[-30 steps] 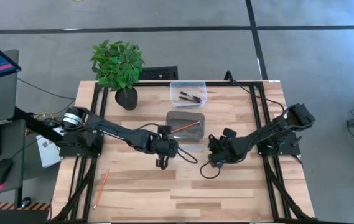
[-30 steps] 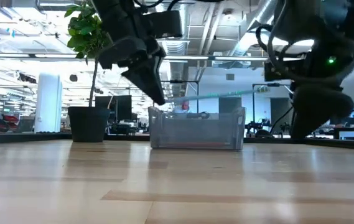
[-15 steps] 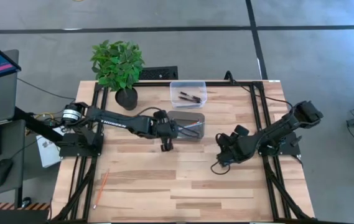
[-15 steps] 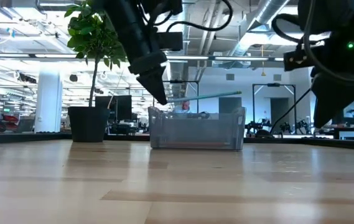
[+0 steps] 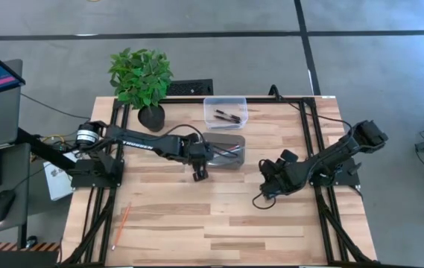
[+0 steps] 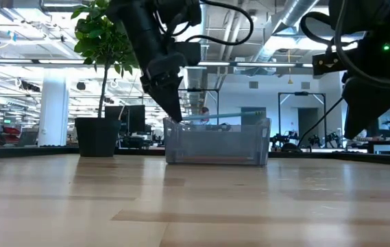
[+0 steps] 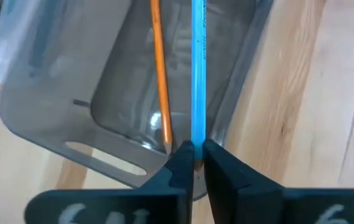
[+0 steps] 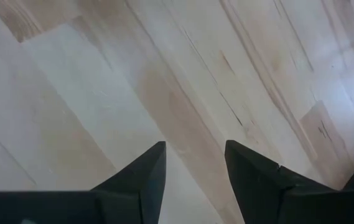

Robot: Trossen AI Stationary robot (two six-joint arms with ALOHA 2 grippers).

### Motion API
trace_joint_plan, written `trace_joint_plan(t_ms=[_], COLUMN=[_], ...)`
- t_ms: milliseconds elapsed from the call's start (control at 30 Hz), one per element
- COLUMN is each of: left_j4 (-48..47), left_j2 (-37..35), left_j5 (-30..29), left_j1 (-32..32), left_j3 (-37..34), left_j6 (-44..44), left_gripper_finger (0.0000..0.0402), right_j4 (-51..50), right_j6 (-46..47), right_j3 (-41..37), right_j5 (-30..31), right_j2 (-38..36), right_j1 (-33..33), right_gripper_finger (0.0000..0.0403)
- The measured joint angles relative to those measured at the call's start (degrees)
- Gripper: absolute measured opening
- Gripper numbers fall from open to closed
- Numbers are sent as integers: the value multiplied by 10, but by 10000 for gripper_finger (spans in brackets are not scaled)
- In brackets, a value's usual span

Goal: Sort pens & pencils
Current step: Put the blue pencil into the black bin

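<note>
Blue pencil (image 7: 198, 68) pinched between the left gripper's (image 7: 193, 157) nearly closed fingers over a clear plastic bin (image 7: 52, 118); right gripper's (image 8: 195, 163) fingers parted, empty, above the wooden desk (image 8: 102, 93).

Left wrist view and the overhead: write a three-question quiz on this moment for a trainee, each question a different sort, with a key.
1. True or false: the left gripper is closed on the blue pencil.
2. Multiple choice: where is the orange pencil that shows in the left wrist view? A) inside the grey bin B) in the plant pot C) between the right gripper's fingers
3. Fill in: the right gripper hangs open over bare ____.

Key:
1. True; the pencil's end sits between the fingers, over the bin.
2. A
3. table; nothing lies between its fingers.
</note>
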Motion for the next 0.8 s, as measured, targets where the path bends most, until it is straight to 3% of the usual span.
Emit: trace_joint_plan(t_ms=[800], left_j4=[1], left_j2=[12], left_j5=[1], left_j1=[16], left_j3=[0], left_j6=[-13], left_gripper_finger=[29], right_j4=[15], right_j6=[-5], right_j3=[0], right_j5=[0], right_j2=[0], right_j1=[0], right_gripper_finger=[186])
